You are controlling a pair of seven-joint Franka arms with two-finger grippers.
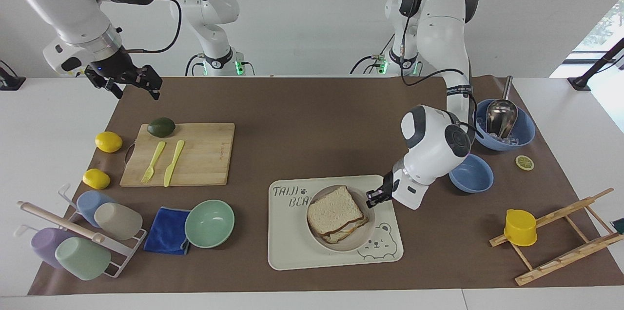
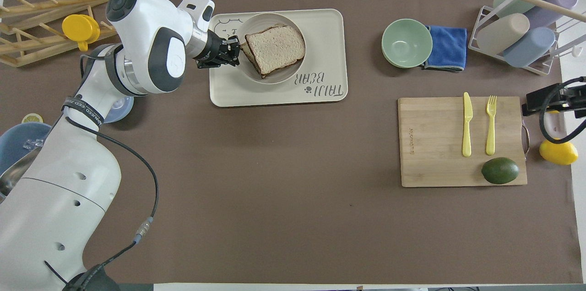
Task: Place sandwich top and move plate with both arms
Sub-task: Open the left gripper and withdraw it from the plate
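**Ana:** From across the table, what is the left gripper point(image 1: 371, 198) doing?

**Ben:** It's clamped tight on the rim of the plate point(image 1: 363, 241), on the edge toward the left arm's end of the table. The plate sits on the tray point(image 1: 292, 251), reaching away from the fingertips toward the lettering. The sandwich top point(image 1: 334, 211) lies on the plate just beside the gripper, stacked on the slice under it.

**Ana:** And the right gripper point(image 1: 130, 86)?

**Ben:** Waiting up in the air with its fingers spread wide, nothing in them, over the corner of the brown mat. The avocado point(image 1: 161, 126) and the cutting board point(image 1: 204, 159) lie below it, well apart from it.

**Ana:** Now from above the robots?

**Ben:** The left gripper point(image 2: 231, 52) comes in sideways and its tips meet at the plate point(image 2: 256, 23) rim. The sandwich top point(image 2: 276, 46) starts just past the fingertips, and the tray point(image 2: 274, 96) spreads out under both. The green bowl point(image 2: 406, 44) and blue cloth point(image 2: 447, 46) are well apart from it, toward the right arm's end.

**Ana:** The right gripper point(image 2: 540, 102) there?

**Ben:** Only partly in view at the edge, over the table beside the cutting board point(image 2: 435, 158), with a lemon point(image 2: 558, 153) close by.
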